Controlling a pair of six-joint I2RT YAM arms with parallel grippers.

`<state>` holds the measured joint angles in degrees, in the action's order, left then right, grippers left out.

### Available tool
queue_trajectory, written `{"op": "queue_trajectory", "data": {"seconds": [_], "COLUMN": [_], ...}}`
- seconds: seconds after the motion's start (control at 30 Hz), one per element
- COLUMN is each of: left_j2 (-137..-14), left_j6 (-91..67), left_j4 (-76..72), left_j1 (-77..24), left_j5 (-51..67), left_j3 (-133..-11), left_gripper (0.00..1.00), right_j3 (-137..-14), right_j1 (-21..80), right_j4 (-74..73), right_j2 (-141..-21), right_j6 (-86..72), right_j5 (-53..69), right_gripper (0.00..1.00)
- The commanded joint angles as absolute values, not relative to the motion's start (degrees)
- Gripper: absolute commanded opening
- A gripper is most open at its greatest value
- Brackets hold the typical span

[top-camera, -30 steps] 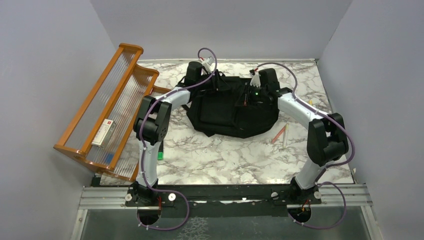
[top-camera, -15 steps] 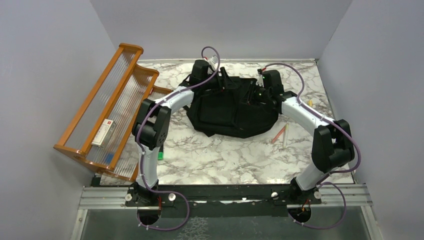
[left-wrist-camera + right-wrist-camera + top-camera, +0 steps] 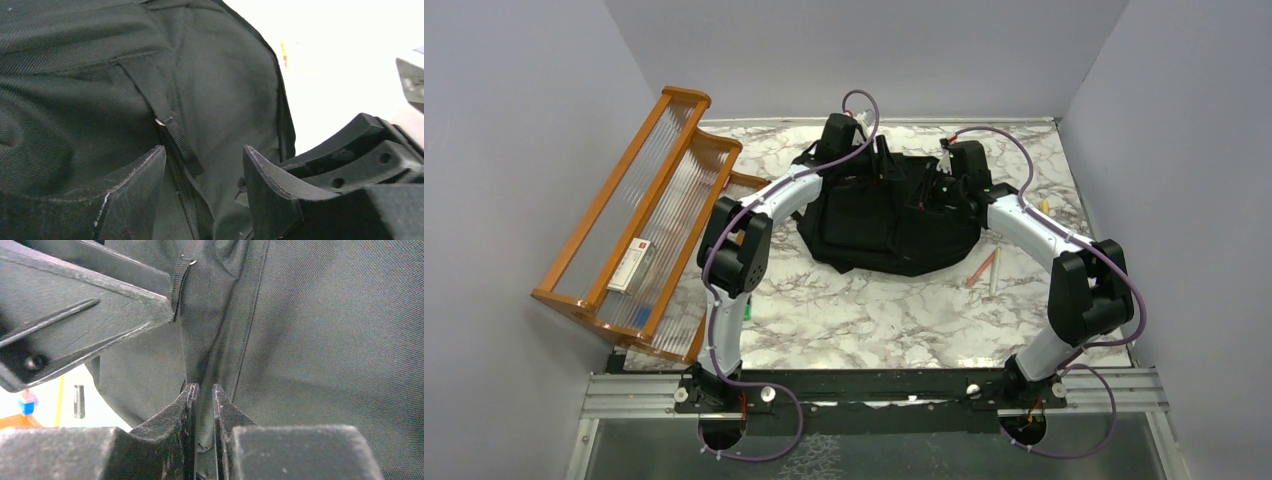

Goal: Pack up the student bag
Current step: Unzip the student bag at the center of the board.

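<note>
While the right claw pinches the student bag fabric, close the spread left claw squarely on the zip pull.

Top cam: high behind near edge, looks down on whole table. L/R wrist cams: v. close on student bag fabric; all three share it.

Backpack: black woven cloth, matt, fine-grained, with a ribbed webbing zip pull. Table: smooth top in a white-and-grey marble pattern, faint sheen; rack: orange-brown varnished wood with ribbed clear plastic panels. Left gripper: fingers of black matt plastic, rough and scuffed pale along the edges; right arm: smooth white plastic shell, slightly glossy, with black joints.
</note>
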<state>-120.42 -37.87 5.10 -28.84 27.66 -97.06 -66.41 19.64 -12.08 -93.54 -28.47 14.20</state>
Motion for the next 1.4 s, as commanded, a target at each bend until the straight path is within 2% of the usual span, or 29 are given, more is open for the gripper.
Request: {"op": "queue_trajectory", "data": {"seconds": [0.0,0.57,0.7,1.03,1.2,1.37], "left_j2": [-122.05,-124.81,-125.62,-125.59,-125.90,-126.90], "left_j6": [-34.75,-33.88,-33.05,-30.23,-29.75,-27.70], "left_j4": [9.49,10.41,11.06,12.30,10.31,7.68], "left_j1": [-28.56,-28.74,-28.74,-28.24,-26.66,-25.42], "left_j5": [25.67,26.89,26.69,25.52,29.02,34.49], "left_j3": [-99.99,-102.74,-103.33,-103.78,-103.57,-104.05], "left_gripper": [0.59,0.61,0.54,0.26,0.12,0.07], "right_j3": [-65.44,-64.82,-64.78,-64.86,-64.95,-65.12], "right_j1": [19.42,19.36,19.34,19.32,19.32,19.32], "right_j4": [-11.04,-11.09,-11.01,-10.85,-10.72,-10.65], "right_j2": [-91.50,-91.21,-91.24,-91.83,-92.22,-92.57], "right_j6": [-28.31,-28.39,-28.48,-28.56,-28.64,-28.56], "right_j5": [12.81,12.79,12.86,13.10,13.29,13.46], "right_gripper": [0.20,0.17,0.16,0.15,0.15,0.14]}}
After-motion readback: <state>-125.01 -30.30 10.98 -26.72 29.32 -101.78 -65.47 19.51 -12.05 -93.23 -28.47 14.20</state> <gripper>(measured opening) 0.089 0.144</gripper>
